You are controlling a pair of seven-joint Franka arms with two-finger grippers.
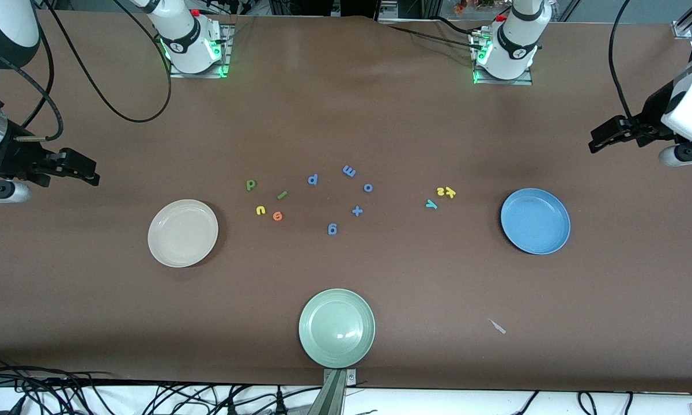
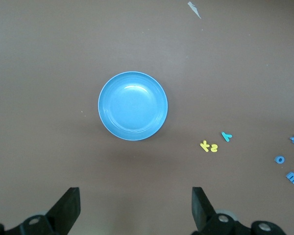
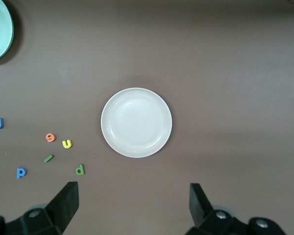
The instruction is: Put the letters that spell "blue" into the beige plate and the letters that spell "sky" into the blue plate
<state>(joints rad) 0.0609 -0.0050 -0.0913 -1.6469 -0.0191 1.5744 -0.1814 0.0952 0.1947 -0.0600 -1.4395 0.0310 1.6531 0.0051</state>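
Now both waiting, spread wide, empty: left gripper [image 1: 596, 141] at frame's right edge, right gripper [image 1: 92, 172] at frame's left edge. Mid-frame, olive d [image 1: 250, 184], green bar [image 1: 282, 195], yellow u [image 1: 260, 210], orange e [image 1: 277, 216] beside beige plate [image 1: 182, 233]; yellow s and k [image 1: 446, 192], teal y [image 1: 431, 203] near blue plate [image 1: 535, 221].

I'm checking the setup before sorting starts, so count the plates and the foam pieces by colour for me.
Plates: 3, beige plate, blue plate, green plate
Blue pieces: 5
Yellow pieces: 3
Green pieces: 2
Orange piece: 1
Teal piece: 1
Total: 15
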